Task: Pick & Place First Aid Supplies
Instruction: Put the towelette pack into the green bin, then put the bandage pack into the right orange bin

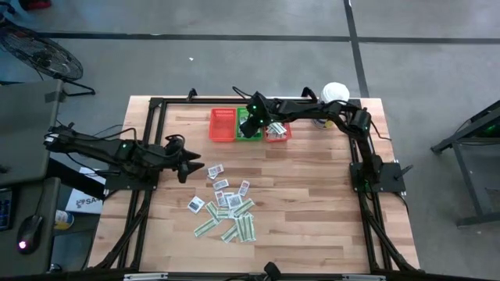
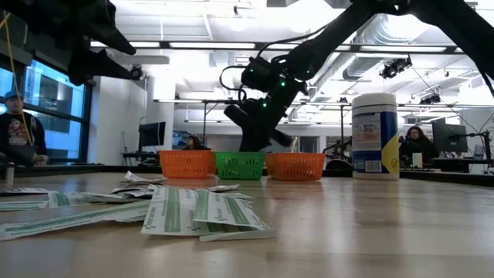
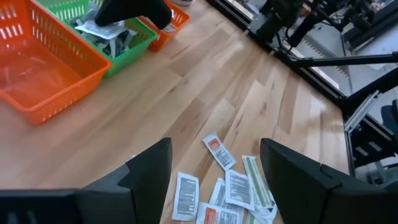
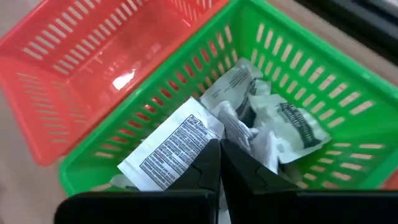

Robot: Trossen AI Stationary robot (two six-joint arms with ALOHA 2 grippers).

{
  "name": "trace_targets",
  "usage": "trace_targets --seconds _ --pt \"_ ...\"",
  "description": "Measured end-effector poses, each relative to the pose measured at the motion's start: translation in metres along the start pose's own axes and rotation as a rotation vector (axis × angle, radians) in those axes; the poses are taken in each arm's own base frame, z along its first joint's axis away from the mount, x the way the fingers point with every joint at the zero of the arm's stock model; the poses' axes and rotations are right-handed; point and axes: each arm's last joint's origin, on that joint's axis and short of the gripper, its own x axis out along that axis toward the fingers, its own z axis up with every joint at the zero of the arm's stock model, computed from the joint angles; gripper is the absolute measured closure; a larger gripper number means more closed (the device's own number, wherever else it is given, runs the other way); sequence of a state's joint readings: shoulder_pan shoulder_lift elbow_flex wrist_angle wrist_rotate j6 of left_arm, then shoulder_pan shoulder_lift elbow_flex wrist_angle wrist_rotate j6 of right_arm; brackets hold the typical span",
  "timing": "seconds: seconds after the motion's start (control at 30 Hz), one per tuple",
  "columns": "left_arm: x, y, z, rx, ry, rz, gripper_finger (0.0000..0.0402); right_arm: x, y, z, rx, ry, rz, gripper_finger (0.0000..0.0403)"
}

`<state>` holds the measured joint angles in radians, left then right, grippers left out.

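Observation:
Several first aid packets [image 1: 226, 207], white squarish ones and green-and-white strips, lie flat on the wooden table's middle. At the far side stand a red basket [image 1: 223, 125], a green basket [image 1: 250, 126] and another red basket [image 1: 278, 133]. The green basket [image 4: 292, 81] holds crumpled packets. My right gripper [image 4: 219, 152] hangs over the green basket, shut on a white packet with dark print [image 4: 168, 149]. My left gripper [image 3: 214, 168] hovers open above the left side of the pile [image 3: 224, 186], holding nothing. My right gripper pinches the white printed packet by its corner [image 4: 205, 138] between the two shut fingertips. The fingers slant down from the table's right, over the green basket. The packet sticks out sideways from the tips, down inside the basket's walls.
A big white tub with a blue label [image 2: 376, 135] stands at the far right behind the baskets. A black frame [image 1: 152, 140] runs along the table's edges. Bare wood lies between the baskets and the pile [image 1: 312, 179].

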<state>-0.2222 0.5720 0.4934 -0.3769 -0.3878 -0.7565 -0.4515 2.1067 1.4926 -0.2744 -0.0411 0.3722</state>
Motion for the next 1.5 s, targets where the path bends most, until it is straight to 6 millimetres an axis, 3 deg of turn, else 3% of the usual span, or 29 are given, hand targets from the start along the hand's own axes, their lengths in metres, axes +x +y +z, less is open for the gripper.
trace_targets --seconds 0.13,0.3,0.53,0.77,0.93,1.23,1.5 --pt "0.000 0.000 0.000 0.002 0.007 -0.008 0.0161 0.000 0.001 0.000 0.022 0.010 0.025 0.0374" --pt "0.000 -0.001 -0.001 0.011 0.022 -0.024 0.0161 -0.014 0.004 0.006 0.022 -0.014 0.031 0.0307" --pt "0.000 0.000 -0.002 0.022 0.038 -0.020 0.0161 -0.060 0.011 0.024 0.003 -0.112 0.026 0.0228" --pt "0.000 0.001 -0.004 0.031 0.070 -0.027 0.0161 -0.112 0.045 0.023 -0.105 -0.144 0.125 0.0225" --pt "0.000 0.001 -0.004 0.039 0.083 -0.026 0.0161 -0.138 0.076 0.008 -0.167 -0.125 0.179 0.0234" --pt "-0.001 0.000 -0.005 0.060 0.120 -0.070 0.0161 -0.152 0.136 -0.036 -0.286 -0.048 0.237 0.0235" --pt "-0.001 0.001 -0.008 0.075 0.172 -0.086 0.0161 -0.161 0.178 -0.084 -0.770 0.010 0.289 0.0235"
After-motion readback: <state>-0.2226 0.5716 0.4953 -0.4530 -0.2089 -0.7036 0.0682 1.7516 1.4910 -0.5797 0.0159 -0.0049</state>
